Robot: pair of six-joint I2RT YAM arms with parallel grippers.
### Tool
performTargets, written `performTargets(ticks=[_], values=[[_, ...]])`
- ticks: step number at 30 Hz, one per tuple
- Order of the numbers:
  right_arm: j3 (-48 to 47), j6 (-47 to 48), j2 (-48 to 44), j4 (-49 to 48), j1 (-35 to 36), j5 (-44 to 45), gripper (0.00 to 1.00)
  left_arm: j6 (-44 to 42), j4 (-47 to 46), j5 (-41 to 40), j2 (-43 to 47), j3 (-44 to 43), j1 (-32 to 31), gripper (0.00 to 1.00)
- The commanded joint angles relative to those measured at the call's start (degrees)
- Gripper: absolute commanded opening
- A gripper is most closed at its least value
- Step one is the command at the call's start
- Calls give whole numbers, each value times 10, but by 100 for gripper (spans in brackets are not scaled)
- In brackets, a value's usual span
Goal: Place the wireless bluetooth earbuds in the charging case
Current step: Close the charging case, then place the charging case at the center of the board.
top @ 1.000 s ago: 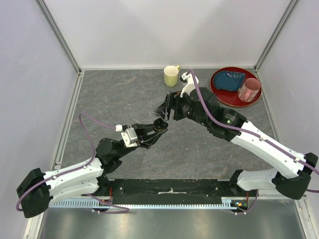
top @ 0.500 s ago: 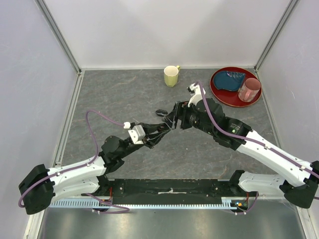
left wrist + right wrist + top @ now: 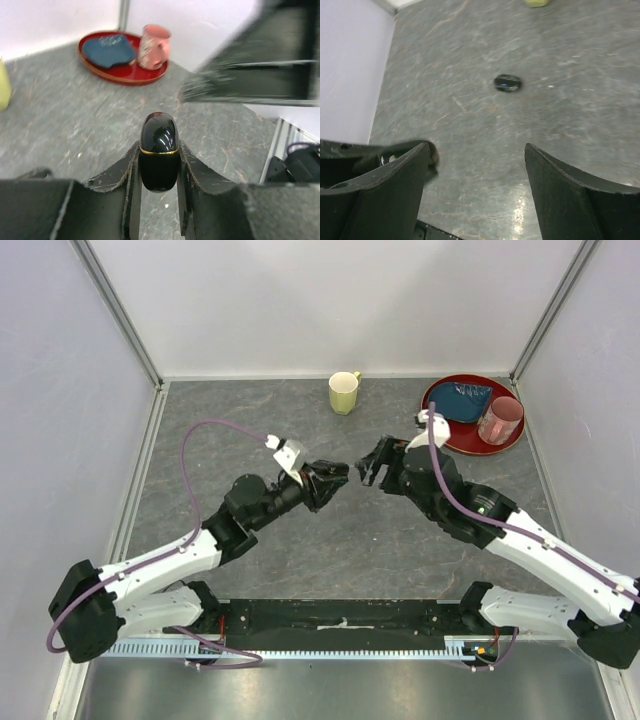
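Note:
My left gripper (image 3: 159, 150) is shut on the charging case (image 3: 159, 142), a glossy black oval with a thin gold seam, and holds it above the table. In the top view this gripper (image 3: 335, 478) is at mid-table, pointing right. My right gripper (image 3: 368, 466) faces it a short gap away, open and empty. It shows as a dark blur (image 3: 250, 65) in the left wrist view. In the right wrist view the open right gripper (image 3: 476, 150) looks down on one small black earbud (image 3: 508, 83) lying on the table. I cannot make out the earbud in the top view.
A yellow mug (image 3: 344, 392) stands at the back centre. A red tray (image 3: 436, 426) at the back right holds a pink cup (image 3: 500, 420) and a blue dish (image 3: 468, 398). Metal rails edge the table on both sides.
My left arm has swung down and toward the back with the case. My right gripper has drawn back to the right, away from the mid-table spot.

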State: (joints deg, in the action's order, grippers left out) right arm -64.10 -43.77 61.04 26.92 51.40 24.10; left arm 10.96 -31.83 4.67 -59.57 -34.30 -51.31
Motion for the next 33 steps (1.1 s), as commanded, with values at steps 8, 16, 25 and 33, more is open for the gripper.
performTargets(ticks=[8,16,25,33], values=[[55,-70,-85,65,-49,96,85,303,110,142,-187,-36,119,2],[60,-72,-61,61,-53,49,84,360,78,192,-322,-81,128,8],[67,-71,-54,54,-56,38,85,383,106,185,-398,-114,130,16],[66,-66,-47,49,-64,38,84,374,164,162,-427,-137,130,29]])
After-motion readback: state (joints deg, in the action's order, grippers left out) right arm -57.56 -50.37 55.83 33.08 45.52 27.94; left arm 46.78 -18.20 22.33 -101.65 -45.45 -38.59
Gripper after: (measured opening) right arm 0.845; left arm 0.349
